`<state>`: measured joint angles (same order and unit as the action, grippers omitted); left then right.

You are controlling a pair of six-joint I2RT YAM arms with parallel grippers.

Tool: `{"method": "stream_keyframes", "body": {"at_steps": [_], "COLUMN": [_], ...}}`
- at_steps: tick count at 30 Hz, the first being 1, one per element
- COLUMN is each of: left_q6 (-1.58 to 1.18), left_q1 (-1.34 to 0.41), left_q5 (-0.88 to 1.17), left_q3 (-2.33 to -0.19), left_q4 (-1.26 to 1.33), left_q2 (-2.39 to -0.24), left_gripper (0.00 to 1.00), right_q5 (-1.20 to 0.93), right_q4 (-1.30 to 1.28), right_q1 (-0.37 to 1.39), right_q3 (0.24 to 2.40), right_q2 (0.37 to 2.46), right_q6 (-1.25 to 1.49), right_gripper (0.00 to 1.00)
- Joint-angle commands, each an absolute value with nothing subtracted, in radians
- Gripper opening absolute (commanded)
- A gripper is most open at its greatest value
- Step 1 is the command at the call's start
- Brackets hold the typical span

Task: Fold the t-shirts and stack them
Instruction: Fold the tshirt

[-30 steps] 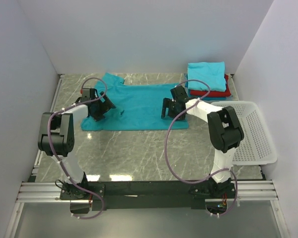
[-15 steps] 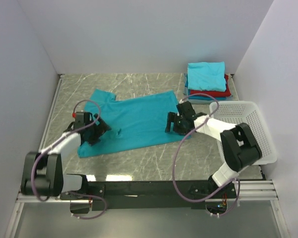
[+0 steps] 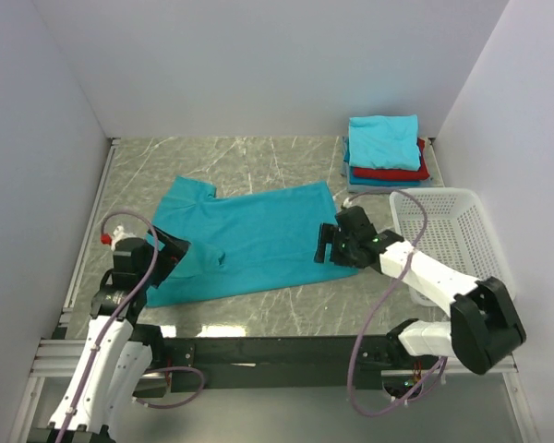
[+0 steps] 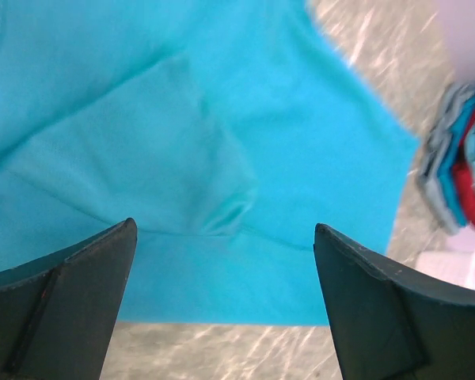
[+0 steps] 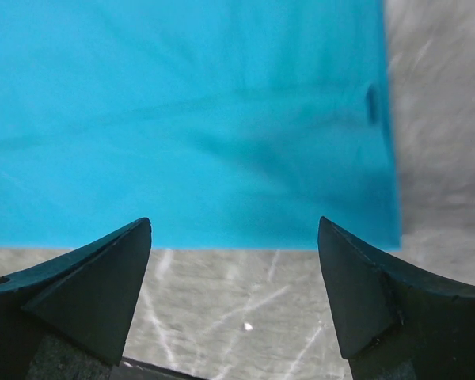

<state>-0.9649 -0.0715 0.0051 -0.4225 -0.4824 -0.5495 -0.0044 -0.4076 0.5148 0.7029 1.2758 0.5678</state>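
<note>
A teal shirt is lying spread on the table, a flap folded over at its left end. The left gripper is hanging over that flap, the right gripper over the right edge, both with fingers wide apart, holding nothing. Folded shirts are sitting stacked far right

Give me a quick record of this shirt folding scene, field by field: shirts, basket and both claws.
spread shirt: teal t-shirt, flat, left end rumpled
folded stack: teal on top, red beneath, far right
basket: white lattice, beside the stack
left claw: open, holding nothing
right claw: open, over the shirt's right edge
</note>
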Motion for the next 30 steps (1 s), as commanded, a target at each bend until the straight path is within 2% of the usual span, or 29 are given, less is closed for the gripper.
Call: {"method": "stream_keyframes", "body": {"at_steps": [1,6,14,21,28,30], "left_q6": [-0.954,-0.913,-0.789,-0.663,-0.476,-0.445], "left_q1": [-0.074,-0.074,-0.069,-0.035,-0.021,-0.015], "left_q5": [-0.089,-0.175,-0.271,-0.255,-0.229,-0.215], "left_q3": [-0.596,-0.742,-0.902,-1.050,-1.421,-1.469], "left_q4": [-0.488,-0.408,-0.208,-0.133,-0.271,-0.275], "left_q2": [-0.534,-0.609,-0.897,-1.271,-1.681,-1.785], "left_gripper": [0.99,0.99,0.99,0.99,0.99,0.99], "right_q5": [0.136,0.273,0.399,0.336,0.347,0.313], "right_q4": [-0.425,-0.387,-0.243,-0.302,-0.419,-0.451], "right_q1": [0.522,0.518,0.505,0.456,0.422,0.402], "right_q3": [0.833,0.951,0.960,1.123,1.295,1.327], "right_q2": [1.166,1.066,1.037,1.271,1.492,1.535], "right_q6": [0.551,0.558,0.541,0.505,0.520,0.528], "right_gripper": [0.92,1.00,1.00,1.00,1.00,1.00]}}
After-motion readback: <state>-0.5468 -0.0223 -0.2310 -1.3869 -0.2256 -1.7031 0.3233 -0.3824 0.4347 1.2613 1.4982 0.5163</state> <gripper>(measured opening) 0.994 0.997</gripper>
